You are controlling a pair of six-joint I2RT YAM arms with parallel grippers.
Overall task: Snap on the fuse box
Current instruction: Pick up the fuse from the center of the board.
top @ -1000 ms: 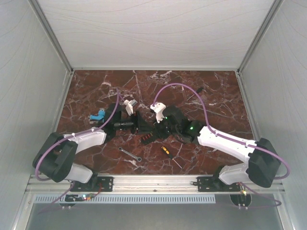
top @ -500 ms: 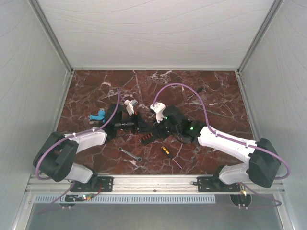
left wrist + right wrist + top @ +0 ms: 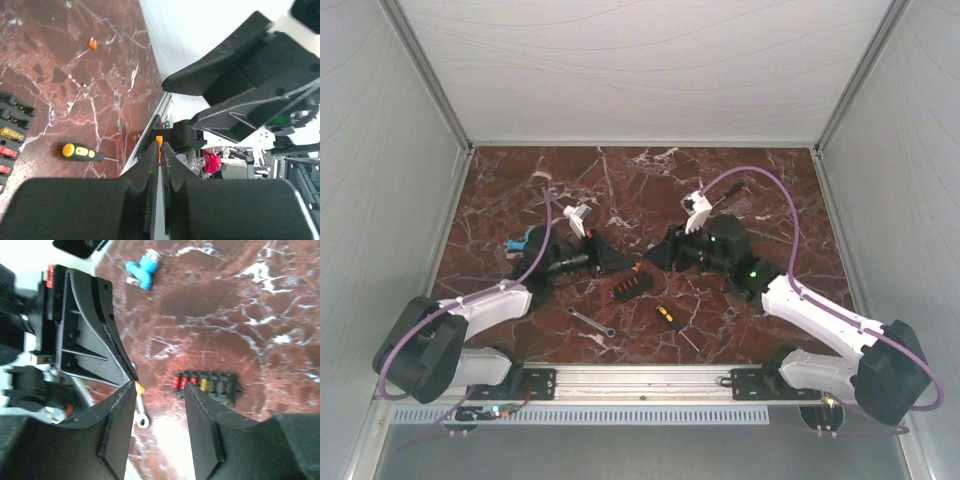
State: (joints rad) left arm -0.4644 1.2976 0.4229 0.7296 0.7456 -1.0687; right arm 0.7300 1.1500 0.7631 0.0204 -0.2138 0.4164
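The fuse box (image 3: 630, 287) lies flat on the marble, a black block with a row of red and yellow fuses (image 3: 206, 385); its end shows at the left edge of the left wrist view (image 3: 10, 131). My left gripper (image 3: 623, 263) hovers just above and left of it, shut on a tiny orange fuse (image 3: 159, 142), which pokes out at the fingertips (image 3: 139, 387). My right gripper (image 3: 657, 257) faces it from the right with its jaws open and empty (image 3: 160, 390), the box visible through the gap.
A yellow-and-black screwdriver (image 3: 672, 322) and a silver wrench (image 3: 590, 321) lie near the front of the table. A blue plastic part (image 3: 520, 241) sits at the left. A loose orange bit (image 3: 92, 44) rests on the marble. White walls enclose the table.
The left jaws closed on the orange fuse and rose a little. The right gripper opened and pulled away to the right, so the two grippers no longer meet.
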